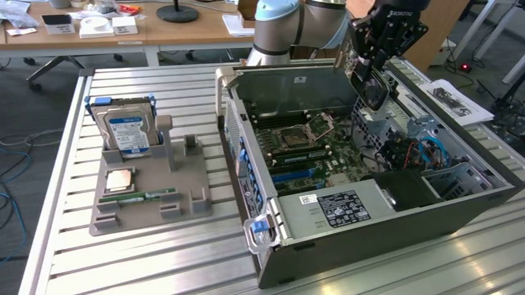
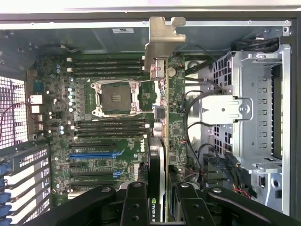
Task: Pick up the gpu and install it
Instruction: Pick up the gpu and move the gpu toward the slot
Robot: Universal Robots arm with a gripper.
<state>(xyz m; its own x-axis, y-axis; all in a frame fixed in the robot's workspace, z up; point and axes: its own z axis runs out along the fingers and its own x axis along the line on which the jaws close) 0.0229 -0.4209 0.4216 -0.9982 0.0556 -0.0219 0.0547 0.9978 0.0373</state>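
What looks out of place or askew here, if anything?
Nothing looks damaged or spilled. The only loose part is the gpu, held edge-on by the gripper over the open computer case, not seated in a slot.

Pincer grips the gpu edge-on above motherboard

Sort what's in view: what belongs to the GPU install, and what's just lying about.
In the job: gpu, held in the end effector; open computer case; motherboard.
Lying about: hard drive, CPU and RAM stick, on the grey holder.
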